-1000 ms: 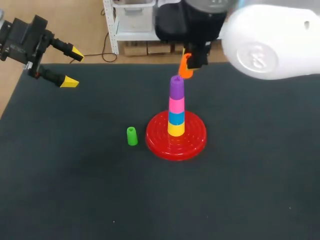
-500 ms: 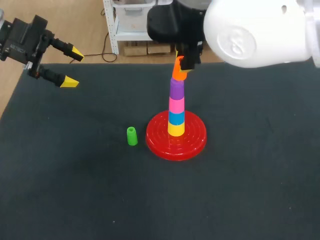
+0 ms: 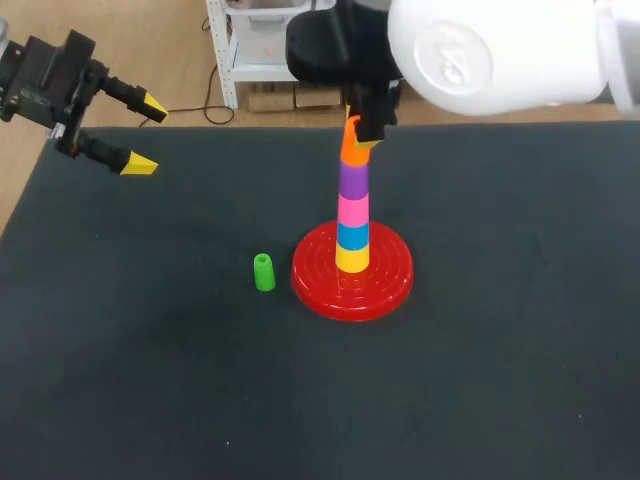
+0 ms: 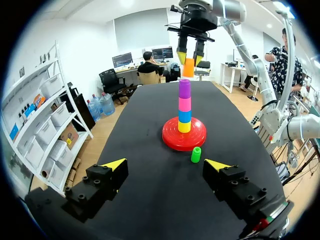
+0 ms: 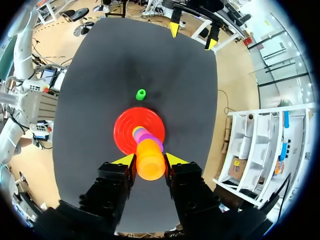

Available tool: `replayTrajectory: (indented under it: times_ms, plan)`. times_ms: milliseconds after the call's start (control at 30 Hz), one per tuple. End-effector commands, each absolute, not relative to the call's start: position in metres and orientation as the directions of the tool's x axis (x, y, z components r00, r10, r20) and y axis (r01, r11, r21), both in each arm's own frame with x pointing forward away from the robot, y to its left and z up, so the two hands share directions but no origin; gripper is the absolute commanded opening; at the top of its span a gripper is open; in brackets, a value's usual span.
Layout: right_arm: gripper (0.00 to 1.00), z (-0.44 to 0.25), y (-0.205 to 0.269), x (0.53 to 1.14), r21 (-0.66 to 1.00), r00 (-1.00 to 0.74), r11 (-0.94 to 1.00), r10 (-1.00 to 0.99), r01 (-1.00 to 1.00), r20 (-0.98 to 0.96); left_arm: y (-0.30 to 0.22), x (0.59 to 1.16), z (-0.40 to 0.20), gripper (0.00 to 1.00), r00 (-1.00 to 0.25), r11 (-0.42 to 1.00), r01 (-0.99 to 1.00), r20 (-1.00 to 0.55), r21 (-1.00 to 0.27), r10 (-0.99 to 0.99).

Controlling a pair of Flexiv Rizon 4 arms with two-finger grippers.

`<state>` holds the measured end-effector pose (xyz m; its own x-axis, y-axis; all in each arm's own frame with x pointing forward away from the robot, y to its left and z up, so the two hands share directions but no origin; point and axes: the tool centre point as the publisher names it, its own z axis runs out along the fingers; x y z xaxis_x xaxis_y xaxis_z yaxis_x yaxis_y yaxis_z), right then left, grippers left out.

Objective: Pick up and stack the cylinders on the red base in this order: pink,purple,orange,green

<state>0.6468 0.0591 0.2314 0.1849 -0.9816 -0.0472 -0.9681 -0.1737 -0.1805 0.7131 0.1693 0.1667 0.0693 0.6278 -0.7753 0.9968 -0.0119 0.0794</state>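
Right gripper [image 5: 150, 161] pinches the small orange plastic cylinder [image 5: 150, 172] btw its two yellow tips, one finger per side, and holds it upright directly over the tower. In the left wrist view the orange cyl. hangs just above the purple plastic cylinder [image 3: 352, 180] w/ what looks like a thin gap; can't tell for sure whether they touch. The tower stands on the round ribbed red plastic base [image 3: 385, 285]. Bottom to top it is yellow plastic cylinder [image 3: 352, 259], blue plastic cylinder [image 3: 352, 236], pink plastic cylinder [image 3: 352, 211], then purple. The small green plastic cylinder [image 3: 263, 272] stands upright on the dark table mat [image 3: 150, 380], just beside the base on the robot's left, not touching it. Base and green cyl. sit approx mid-mat, well apart from every edge. Left gripper [image 3: 146, 135] has its fingers spread wide. It hangs at the mat's far edge near the left corner, one tip over the mat and one past the edge, well apart from base and tower.
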Motion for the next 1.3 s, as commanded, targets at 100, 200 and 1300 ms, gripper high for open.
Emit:
replayTrajectory:
  times_ms: [100, 200, 1300]
  plan:
    - [0.00, 0.227, 0.060, 0.650, -0.171, 0.181, -0.171, -0.983, -0.970, -0.042, 0.170, 0.714, 0.166, 1.00, 0.070, -0.013, 0.997, -0.775, 0.080, 0.628]
    - [0.00, 0.225, 0.060, 0.651, -0.165, 0.180, -0.171, -0.983, -0.971, -0.039, 0.170, 0.714, 0.166, 1.00, 0.070, -0.013, 0.997, -0.775, 0.080, 0.628]
    - [0.00, 0.221, 0.062, 0.660, -0.165, 0.161, -0.152, -0.986, -0.975, -0.038, 0.170, 0.714, 0.166, 1.00, 0.070, -0.013, 0.997, -0.775, 0.080, 0.628]
